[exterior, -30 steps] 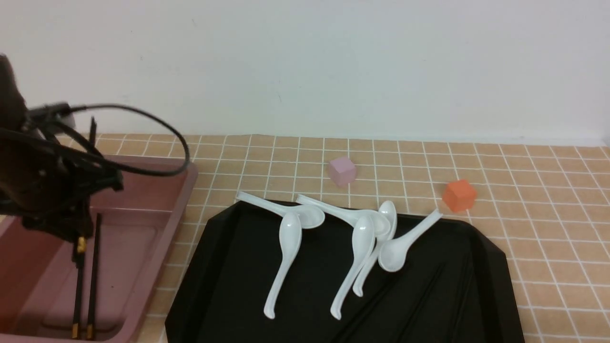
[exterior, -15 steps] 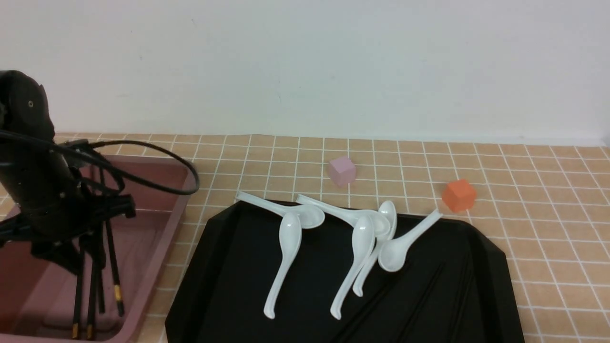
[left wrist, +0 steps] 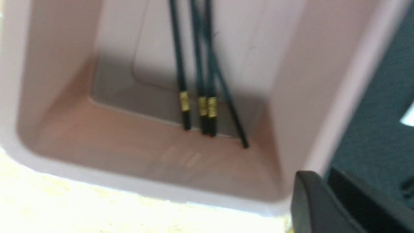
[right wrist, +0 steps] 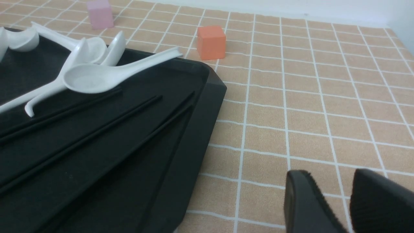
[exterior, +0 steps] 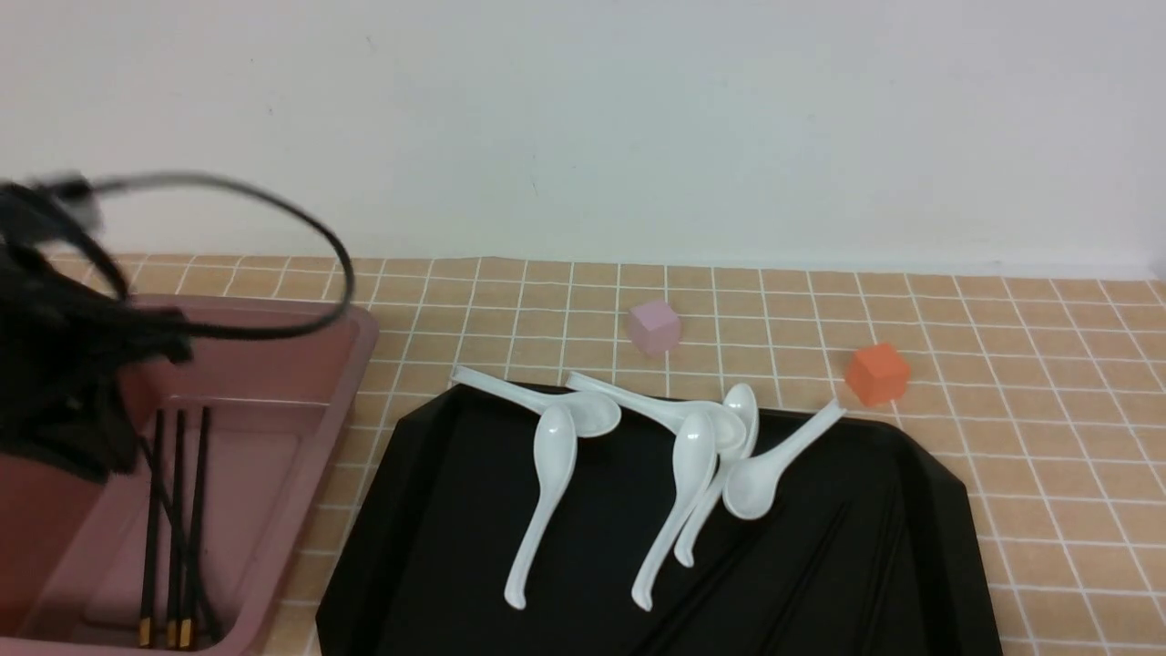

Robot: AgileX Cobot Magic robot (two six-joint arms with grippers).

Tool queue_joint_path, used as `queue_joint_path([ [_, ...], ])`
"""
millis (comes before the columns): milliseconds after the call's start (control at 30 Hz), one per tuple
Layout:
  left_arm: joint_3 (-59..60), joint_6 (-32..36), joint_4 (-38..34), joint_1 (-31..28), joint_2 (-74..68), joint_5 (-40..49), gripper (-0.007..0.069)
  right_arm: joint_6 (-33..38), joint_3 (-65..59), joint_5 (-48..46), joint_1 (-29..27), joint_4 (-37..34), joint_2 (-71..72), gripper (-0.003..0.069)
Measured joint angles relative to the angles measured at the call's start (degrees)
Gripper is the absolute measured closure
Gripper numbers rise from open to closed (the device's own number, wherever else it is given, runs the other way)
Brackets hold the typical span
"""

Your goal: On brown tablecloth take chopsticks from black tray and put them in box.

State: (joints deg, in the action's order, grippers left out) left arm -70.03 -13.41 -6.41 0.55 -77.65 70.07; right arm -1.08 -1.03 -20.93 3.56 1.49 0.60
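The dusty-pink box point(exterior: 360, 346) stands at the left on the brown tablecloth point(exterior: 1048, 410). Several black chopsticks point(exterior: 173, 519) lie inside it; their gold bands show in the left wrist view point(left wrist: 200, 81). My left arm point(exterior: 64, 383) is a blur above the box's left part. The left gripper point(left wrist: 325, 176) holds nothing and its fingers sit almost together, beside the box wall point(left wrist: 300, 97). The black tray point(exterior: 437, 547) holds more chopsticks point(right wrist: 129, 115) in its right half. My right gripper point(right wrist: 330, 174) is empty, jaws slightly apart, over bare cloth right of the tray rim point(right wrist: 194, 106).
Several white soup spoons point(exterior: 547, 474) lie across the back of the tray, some over its rim. A small pink cube point(exterior: 653, 326) and an orange cube point(exterior: 877, 373) stand on the cloth behind the tray. A white wall closes the back.
The left gripper let go of the chopsticks it held over the box. They dropped in and now lie beside the two that were there. The left arm has lifted and pulled left.
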Motion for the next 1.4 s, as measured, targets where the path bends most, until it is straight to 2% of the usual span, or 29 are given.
queue_joint_path([
  [100,0.6,1.0,-0.6,0.0,7.2,0.1,0.0638,0.0,0.0,0.0,0.0,0.0,0.0,0.0419],
  [233,5.5,2.4,-2.6,0.0,18.8,-1.6,0.0637,0.0,0.0,0.0,0.0,0.0,0.0,0.0419],
  [433,22.3,7.1,-10.6,0.0,39.5,-15.7,0.0637,0.0,0.0,0.0,0.0,0.0,0.0,0.0419],
  [633,42.5,10.5,-20.1,0.0,61.3,-34.3,0.0637,0.0,0.0,0.0,0.0,0.0,0.0,0.0419],
  [767,49.8,10.6,-21.8,0.0,69.6,-39.3,0.0637,0.0,0.0,0.0,0.0,0.0,0.0,0.0419],
  [1067,59.4,10.7,-21.5,0.0,76.4,-39.9,0.0637,0.0,0.0,0.0,0.0,0.0,0.0,0.0419],
  [1400,65.6,10.7,-10.5,0.0,76.5,-47.2,0.0637,0.0,0.0,0.0,0.0,0.0,0.0,0.0419],
])
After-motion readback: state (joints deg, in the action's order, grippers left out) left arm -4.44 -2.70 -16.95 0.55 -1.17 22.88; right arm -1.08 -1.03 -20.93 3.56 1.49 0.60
